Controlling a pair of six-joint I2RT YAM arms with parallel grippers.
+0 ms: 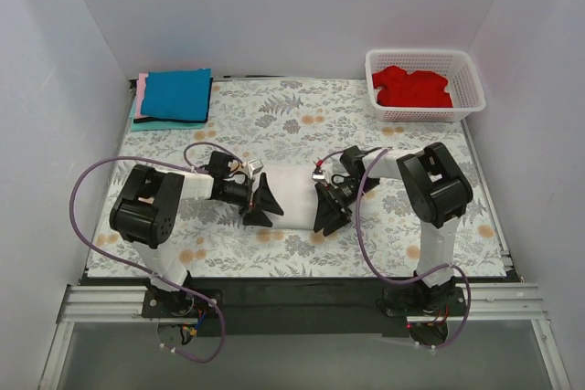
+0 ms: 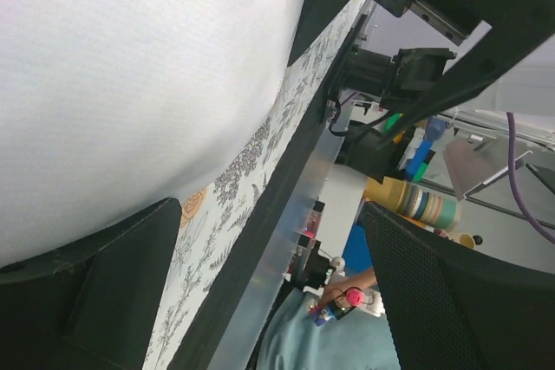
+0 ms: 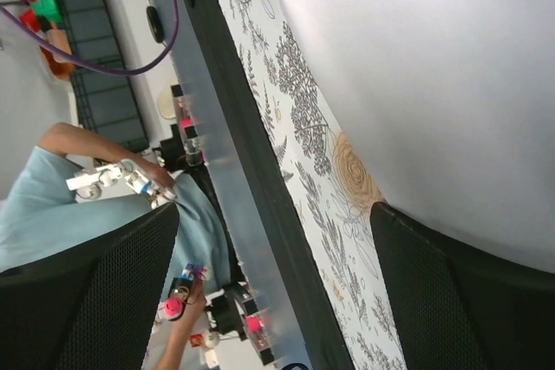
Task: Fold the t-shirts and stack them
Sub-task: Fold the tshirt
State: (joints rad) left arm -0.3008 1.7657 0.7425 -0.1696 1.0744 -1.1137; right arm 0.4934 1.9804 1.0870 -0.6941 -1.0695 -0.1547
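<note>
- The table, under its floral cloth, carries everything. Places below are given from the white t-shirt.
- The white t-shirt lies folded at the table's middle, directly between the two arms. It fills the upper part of both wrist views. The pincers hide its side edges from above, so I cannot tell its long axis for certain.
- The basket stands well beyond the white t-shirt and to its right, with the red t-shirt crumpled inside.
- The blue t-shirt lies folded well beyond and to the left of it, on top of a pink t-shirt.
- The left pincer sits at the white t-shirt's left edge with its jaws spread wide and nothing between them. It points rightward into the cloth.
- The right pincer mirrors it at the right edge, also spread wide and holding nothing.
- Both arms look equally near. I judge the coming move to be a two-sided pinch, each pincer taking its own edge.
</note>
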